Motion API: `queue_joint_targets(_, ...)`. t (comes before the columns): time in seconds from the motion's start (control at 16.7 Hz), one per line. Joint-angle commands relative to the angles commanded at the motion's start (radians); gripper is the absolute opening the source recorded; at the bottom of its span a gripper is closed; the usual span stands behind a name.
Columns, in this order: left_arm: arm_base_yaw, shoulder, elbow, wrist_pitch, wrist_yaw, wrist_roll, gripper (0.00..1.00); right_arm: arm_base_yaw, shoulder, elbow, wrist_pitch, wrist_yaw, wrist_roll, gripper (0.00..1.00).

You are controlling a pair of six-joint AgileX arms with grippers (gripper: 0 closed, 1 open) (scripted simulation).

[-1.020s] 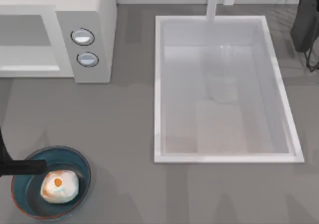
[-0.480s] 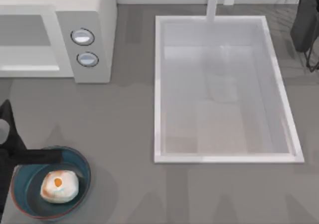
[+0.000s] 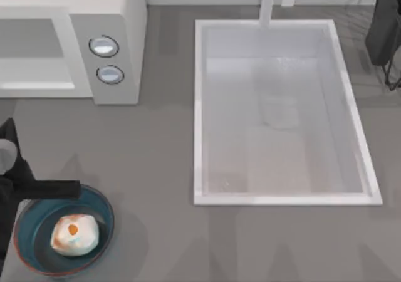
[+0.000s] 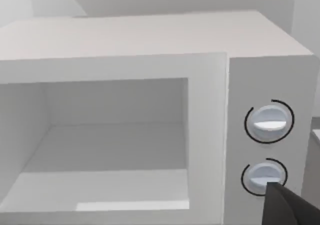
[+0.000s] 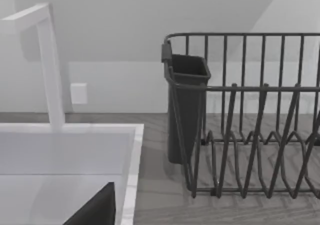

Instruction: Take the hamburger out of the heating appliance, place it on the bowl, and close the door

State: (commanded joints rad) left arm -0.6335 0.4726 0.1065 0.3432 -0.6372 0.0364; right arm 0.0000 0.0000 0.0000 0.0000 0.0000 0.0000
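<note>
- Top view: hamburger (image 3: 74,235) lies inside the bowl (image 3: 100,202), just below the left gripper (image 3: 66,188); placing step judged complete.
- Heating appliance (image 3: 119,19): cavity stands open in the left wrist view, well above that gripper; the door itself is not visible; closing remains.
- Left gripper: at the bowl's upper rim, arm dark at the table's left edge; finger state cannot be told.
- Right arm: out of the top view.

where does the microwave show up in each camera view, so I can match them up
Top view: the microwave sits at the upper left corner, cavity open.
Left wrist view: it faces the camera, open cavity beside the knob panel.
Right wrist view: not in it.
Shared landmark: the two knobs, in the top and left wrist views.
</note>
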Motion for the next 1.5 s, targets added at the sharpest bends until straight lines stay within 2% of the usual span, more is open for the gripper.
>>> queue_joint_targets(0.18,0.128,0.119,0.117,-0.091,0.108,0.109,0.0,0.0,0.0,0.0,0.0,0.0,0.0,1.0)
queue_joint_targets(0.36,0.348,0.31,0.3,-0.233,0.275,0.265,0.0,0.0,0.0,0.0,0.0,0.0,0.0,1.0)
queue_joint_targets(0.84,1.196,0.892,0.868,-0.717,0.858,0.679,0.0,0.0,0.0,0.0,0.0,0.0,0.0,1.0)
queue_joint_targets(1.02,1.444,1.068,1.045,-0.885,1.06,0.784,0.0,0.0,0.0,0.0,0.0,0.0,0.0,1.0)
queue_joint_targets(1.26,1.633,1.207,1.192,-1.046,1.251,0.855,0.0,0.0,0.0,0.0,0.0,0.0,0.0,1.0)
queue_joint_targets(1.38,1.668,1.238,1.228,-1.084,1.297,0.871,0.0,0.0,0.0,0.0,0.0,0.0,0.0,1.0)
queue_joint_targets(1.5,1.673,1.243,1.234,-1.091,1.304,0.875,0.0,0.0,0.0,0.0,0.0,0.0,0.0,1.0)
